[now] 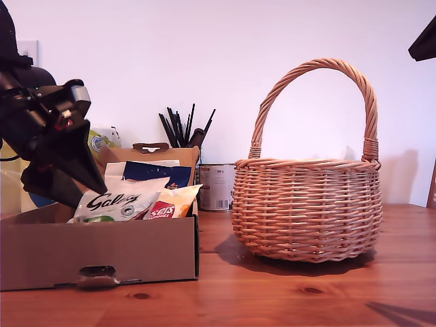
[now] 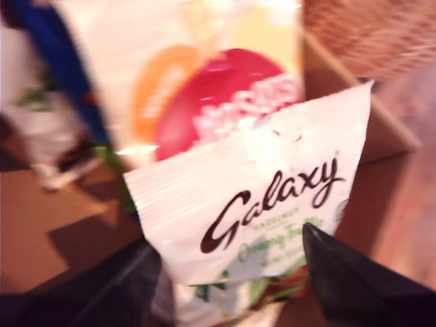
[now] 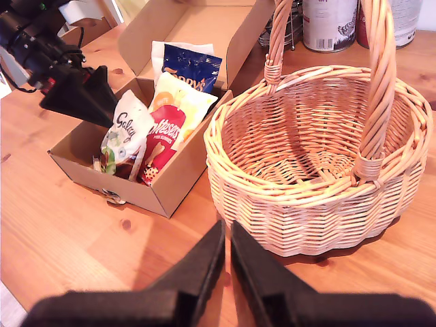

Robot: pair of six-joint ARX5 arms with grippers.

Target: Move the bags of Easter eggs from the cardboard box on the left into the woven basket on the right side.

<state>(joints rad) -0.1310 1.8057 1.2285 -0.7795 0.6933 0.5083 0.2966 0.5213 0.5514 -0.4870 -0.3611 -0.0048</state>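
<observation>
Pine boards make up the table (image 1: 286, 300), with a plain white wall behind it. On the exterior view's left stands the box (image 1: 102, 248), its flaps up and its tab slot facing the camera; the basket (image 1: 306, 208) sits just beside it on that view's right, apart from the box wall, its arched handle upright and its inside bare wicker.

My first gripper (image 2: 231, 272) reaches into the box and is clamped on the lower end of the Galaxy bag (image 2: 252, 197), one dark finger on each side of the pouch (the wrist view is blurred, but the lettering reads clearly). The bag stands tilted inside the box, its upper edge above the rim. Just beside it leans the Maltesers bag (image 3: 167, 129), and behind that the blue bag (image 3: 191, 68) rests against the rear flap.

My second gripper (image 3: 227, 262) hangs over the table in front of the basket, its fingers pressed together with nothing between them.

Behind the box are a tin (image 1: 216, 186) and a pot of dark utensils (image 1: 184, 126).
</observation>
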